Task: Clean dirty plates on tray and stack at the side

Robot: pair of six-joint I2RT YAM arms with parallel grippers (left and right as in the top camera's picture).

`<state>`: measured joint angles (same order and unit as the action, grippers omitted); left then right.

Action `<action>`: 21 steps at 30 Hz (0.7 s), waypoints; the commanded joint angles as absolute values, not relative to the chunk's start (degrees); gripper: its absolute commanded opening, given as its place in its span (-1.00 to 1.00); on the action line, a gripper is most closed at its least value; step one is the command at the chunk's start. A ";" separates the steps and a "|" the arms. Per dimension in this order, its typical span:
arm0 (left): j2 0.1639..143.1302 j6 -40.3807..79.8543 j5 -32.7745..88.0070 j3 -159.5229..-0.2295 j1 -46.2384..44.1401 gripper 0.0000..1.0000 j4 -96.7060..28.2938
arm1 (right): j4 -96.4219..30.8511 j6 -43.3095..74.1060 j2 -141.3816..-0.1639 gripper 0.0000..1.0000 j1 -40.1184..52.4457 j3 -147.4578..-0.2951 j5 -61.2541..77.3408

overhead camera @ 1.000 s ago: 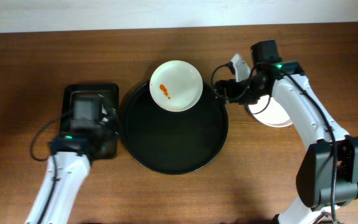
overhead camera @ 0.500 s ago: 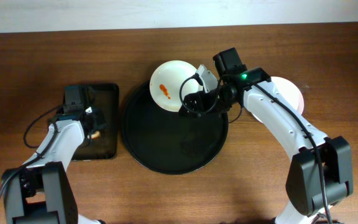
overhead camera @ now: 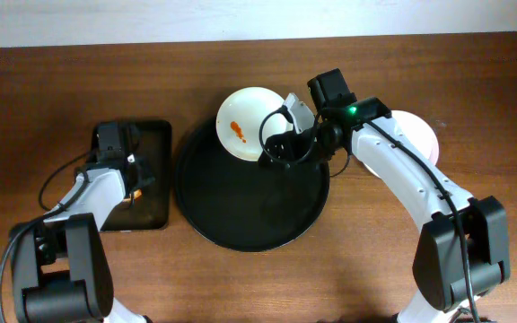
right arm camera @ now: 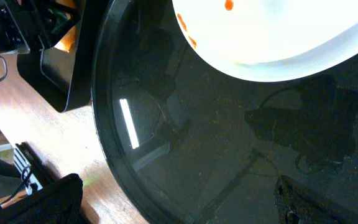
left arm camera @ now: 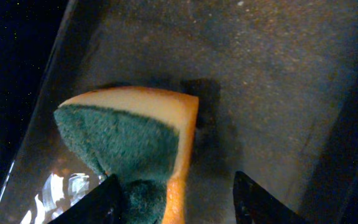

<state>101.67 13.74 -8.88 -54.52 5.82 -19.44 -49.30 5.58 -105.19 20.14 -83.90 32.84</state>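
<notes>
Swinging in from the right side of the frame, where a second ago it hung over the cleaned white stack [overhead camera: 417, 135] on the table [overhead camera: 43, 90], the right arm now reaches over the upper right of the big round black tray [overhead camera: 240, 206]. Its right pincer [overhead camera: 276, 148] stands wide apart and empty, just beside the last dirty plate [overhead camera: 258, 112]. That plate sits at the upper middle of the frame, half on the tray and overhanging its top rim, with the orange smear [overhead camera: 238, 132] still on it. How many plates already lie in the side stack cannot be told from above. At the left of the frame the left arm has lowered into the small rectangular tray [overhead camera: 155, 211], at the sponge. Its wrist view shows the left pincer [left arm camera: 176, 186] with jaws apart around the lower corner of the green-and-orange sponge [left arm camera: 126, 140], a gap showing on one side, so nothing is clamped yet. Judging from this, one plate has just been put aside and the next round is starting: the sponge needs gripping and the smeared plate steadying before it can be wiped and stacked.
</notes>
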 commanded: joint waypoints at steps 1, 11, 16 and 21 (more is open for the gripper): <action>103.88 14.68 -7.79 -55.55 6.17 0.09 -19.00 | -49.25 5.41 -104.99 0.97 20.23 -84.77 32.32; 97.36 16.29 -9.72 -61.67 6.17 -0.18 -28.75 | -49.28 5.41 -104.99 0.97 20.23 -84.77 32.32; 108.05 17.32 -9.93 -60.77 6.17 -0.24 -28.42 | -49.25 5.41 -104.99 0.97 20.23 -84.77 32.32; 104.42 17.52 -9.69 -63.55 6.17 -0.33 -29.30 | -49.25 5.41 -104.99 0.97 20.23 -84.77 32.32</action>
